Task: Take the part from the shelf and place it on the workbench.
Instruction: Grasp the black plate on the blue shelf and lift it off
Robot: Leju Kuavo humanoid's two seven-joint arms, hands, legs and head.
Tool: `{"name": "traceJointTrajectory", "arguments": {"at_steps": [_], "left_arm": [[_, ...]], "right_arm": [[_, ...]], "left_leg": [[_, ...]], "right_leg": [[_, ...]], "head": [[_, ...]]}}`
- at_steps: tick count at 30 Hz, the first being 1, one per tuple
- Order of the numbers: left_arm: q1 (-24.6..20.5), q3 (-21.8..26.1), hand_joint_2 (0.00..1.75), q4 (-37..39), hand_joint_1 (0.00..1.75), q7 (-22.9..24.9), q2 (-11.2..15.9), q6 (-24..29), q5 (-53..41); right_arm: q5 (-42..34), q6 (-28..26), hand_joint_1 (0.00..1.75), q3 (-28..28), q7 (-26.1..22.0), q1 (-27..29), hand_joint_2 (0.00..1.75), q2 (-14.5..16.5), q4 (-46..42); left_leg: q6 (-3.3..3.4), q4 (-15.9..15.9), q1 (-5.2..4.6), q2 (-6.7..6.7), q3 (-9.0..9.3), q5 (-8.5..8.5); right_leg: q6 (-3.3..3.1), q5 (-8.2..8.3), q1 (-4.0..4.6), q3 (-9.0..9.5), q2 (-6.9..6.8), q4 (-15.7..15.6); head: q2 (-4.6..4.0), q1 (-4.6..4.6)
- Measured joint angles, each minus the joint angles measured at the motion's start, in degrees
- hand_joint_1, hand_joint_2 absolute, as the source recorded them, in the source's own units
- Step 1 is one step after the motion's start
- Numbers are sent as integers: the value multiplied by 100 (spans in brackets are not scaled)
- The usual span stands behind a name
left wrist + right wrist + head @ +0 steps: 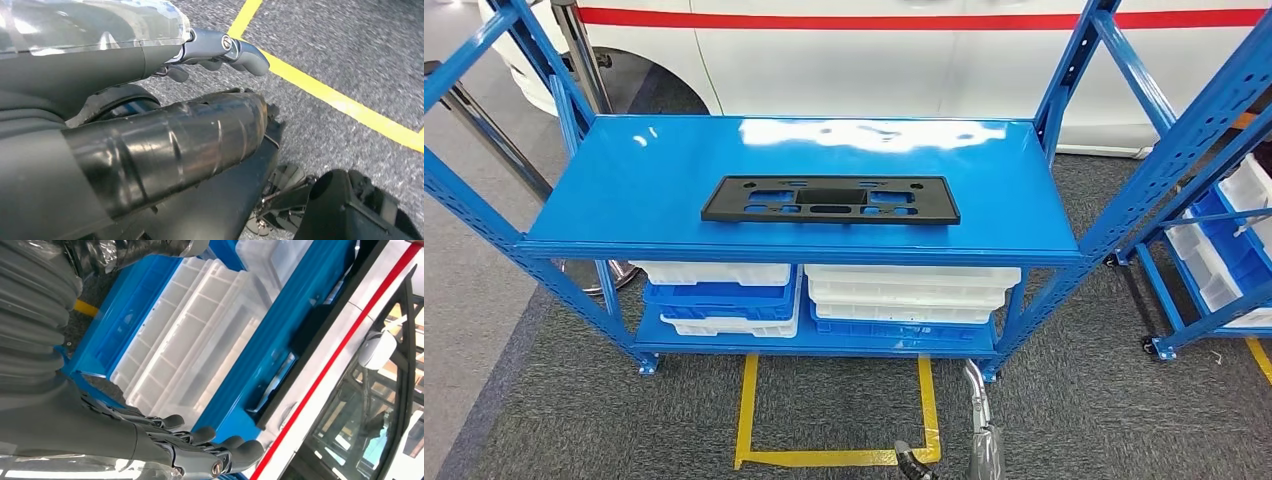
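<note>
— where's the part?

— the part (830,199) lies flat on the shelf (654,170), up and ahead of my fingers, untouched.

— your hands?

— my right hand (200,452) is spread loosely, holding nothing, low by the bins (190,345). my left hand (220,52) hangs over the carpet (350,45), fingers held open, holding nothing.

— which step?

— the reach, i judge. next i need both hands raised to the part's ends, fingers under its edges.
</note>
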Motion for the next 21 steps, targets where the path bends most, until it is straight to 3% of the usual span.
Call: {"name": "traceJointTrajectory", "arguments": {"at_steps": [2,5,6,7,9,11,15,17,20,21], "left_arm": [[1,-3,0,1,0,5,-7,-7,-10],[1,-7,0,1,0,8,-8,-29,-44],[1,-8,0,1,0,8,-8,-32,-54],[1,-10,0,1,0,8,-8,-33,-59],[0,-16,0,0,0,8,-8,-35,-63],[-1,-31,0,-1,0,9,-8,-41,-69],[-10,-58,0,-1,0,9,-4,-64,-120],[-14,-69,0,-1,0,4,1,-86,-141],[-14,-79,0,-1,0,2,4,-127,-161],[-14,-80,0,-1,0,2,5,-134,-168]], "right_arm": [[61,-13,0,35,21,-1,175,-46,-26],[324,-24,0,64,67,30,175,-117,-38],[399,-25,0,71,80,45,175,-137,-39],[461,-25,0,77,89,56,175,-151,-40],[558,-25,0,86,96,65,175,-171,-58],[691,-26,0,93,97,65,175,-182,-91],[1324,-29,0,91,73,121,175,-196,-246],[1633,-34,0,66,57,129,175,-196,-362],[1993,-40,0,-13,93,153,175,-198,-532],[2113,-41,0,-39,131,165,175,-200,-588]], "left_leg": [[62,-82,30,8,59,24],[122,-97,29,18,89,3],[127,-93,26,12,98,-10],[125,-88,26,4,112,-26],[99,-62,26,-12,157,-76],[44,-12,1,-19,172,-142],[-64,-2,-21,-20,184,-198],[-131,186,-12,-10,129,-332],[-212,1158,15,2,-369,-774],[-225,1430,21,3,-537,-835]], "right_leg": [[47,-176,-3,-108,5,265],[91,-618,-20,-671,13,1298],[103,-626,-24,-805,12,1497],[109,-527,-27,-843,12,1499],[101,-82,-34,-603,12,884],[65,193,-22,-327,16,236],[-58,198,-13,-253,29,42],[-118,199,-37,-206,24,-1],[-168,177,-41,-172,-4,-16],[-174,168,-40,-165,-10,-15]], "head": [[0,5],[0,8],[0,8],[0,9],[0,9],[0,7],[0,1],[0,-5],[0,-13],[0,-12]]}}
